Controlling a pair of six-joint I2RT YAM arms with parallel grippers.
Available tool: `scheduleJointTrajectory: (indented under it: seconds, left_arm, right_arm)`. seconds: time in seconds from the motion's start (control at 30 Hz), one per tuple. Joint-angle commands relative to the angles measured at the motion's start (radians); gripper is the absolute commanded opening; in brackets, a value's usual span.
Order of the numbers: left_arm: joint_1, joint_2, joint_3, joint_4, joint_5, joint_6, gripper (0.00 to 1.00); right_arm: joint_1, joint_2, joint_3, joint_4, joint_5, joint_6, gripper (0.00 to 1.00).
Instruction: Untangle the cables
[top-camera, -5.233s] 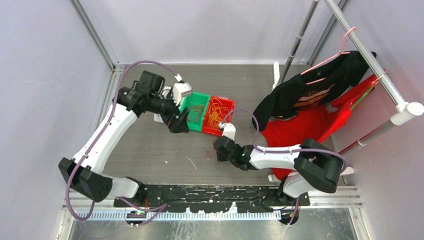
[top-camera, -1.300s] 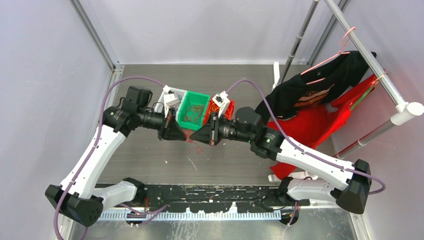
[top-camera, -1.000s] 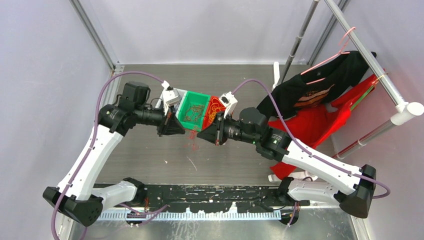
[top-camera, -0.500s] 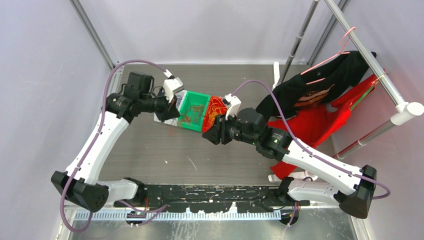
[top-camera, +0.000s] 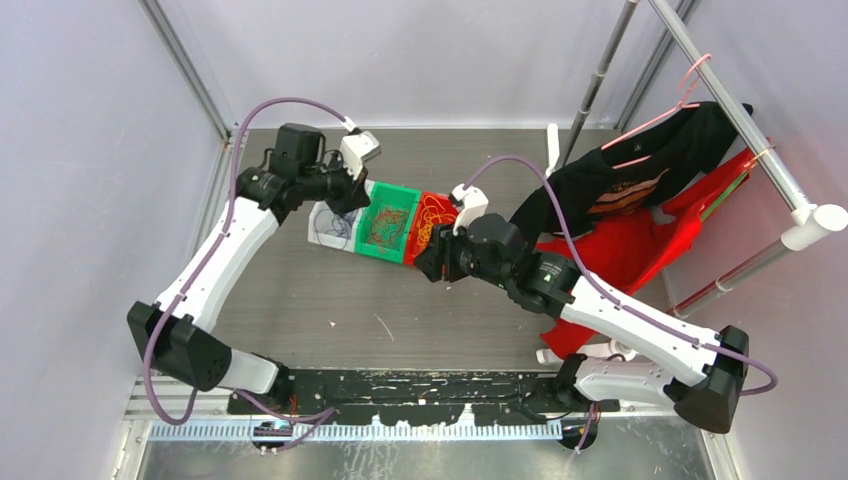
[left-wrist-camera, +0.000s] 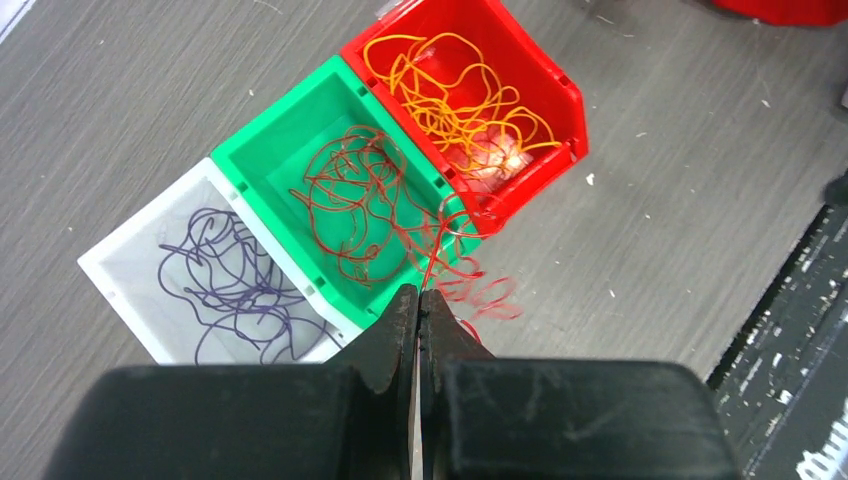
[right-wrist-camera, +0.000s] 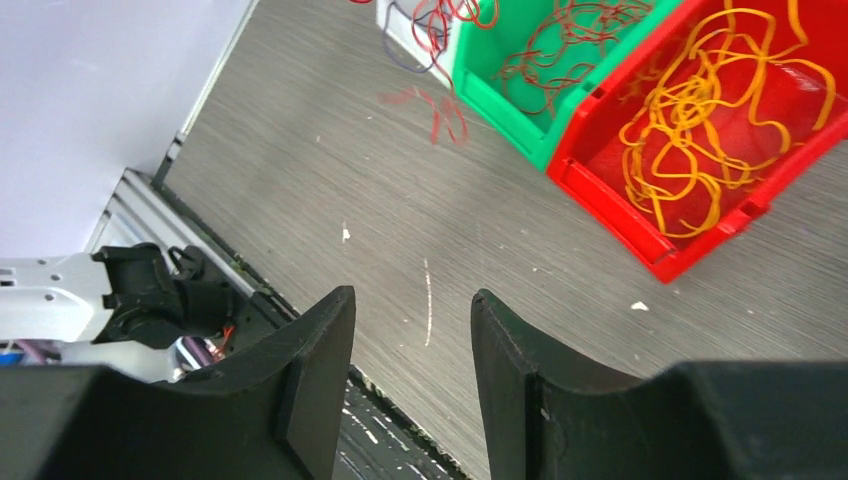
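Three bins line the far middle, the white bin (left-wrist-camera: 112, 277) holding purple cables (left-wrist-camera: 225, 270), the green bin (left-wrist-camera: 275, 108) red cables (left-wrist-camera: 350, 200), the red bin (left-wrist-camera: 530, 185) orange cables (left-wrist-camera: 460, 100), and with my left gripper (left-wrist-camera: 418, 298) pinching one dangling red strand (left-wrist-camera: 478, 296) above them and my right gripper (right-wrist-camera: 410, 305) spread empty, I fear so thin a pinch lets it fall outside its bin.

The table (top-camera: 300, 300) is grey, with thin lines like wood. Pale walls (top-camera: 80, 150) stand at the left, the back and the right. On the right is a silver rack (top-camera: 780, 170). A black shirt (top-camera: 600, 185) and a red shirt (top-camera: 620, 255) hang on it.
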Motion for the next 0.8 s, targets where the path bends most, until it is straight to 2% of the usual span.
scheduleJointTrajectory:
  seconds: [0.0, 0.3, 0.5, 0.6, 0.67, 0.77]
  left_arm:
    - [0.003, 0.064, 0.037, 0.138, -0.042, -0.018, 0.0]
    - [-0.002, 0.211, 0.037, 0.321, -0.122, -0.031, 0.0]
    - [-0.023, 0.267, -0.037, 0.478, -0.233, 0.071, 0.0]
    - [-0.029, 0.304, -0.05, 0.465, -0.259, 0.096, 0.0]
    - [-0.032, 0.34, -0.034, 0.404, -0.251, 0.095, 0.1]
    - [-0.03, 0.383, 0.017, 0.296, -0.239, 0.084, 0.47]
  right_arm:
    - [-0.003, -0.077, 0.005, -0.02, 0.103, 0.001, 0.52]
    - [-0.003, -0.142, -0.057, -0.031, 0.136, 0.018, 0.52]
    - [-0.004, -0.147, -0.072, -0.032, 0.142, 0.026, 0.52]
    - [-0.005, -0.147, -0.078, -0.033, 0.145, 0.026, 0.53]
    - [-0.005, -0.143, -0.084, -0.029, 0.146, 0.027, 0.53]
    - [-0.006, -0.128, -0.087, -0.027, 0.156, 0.031, 0.53]
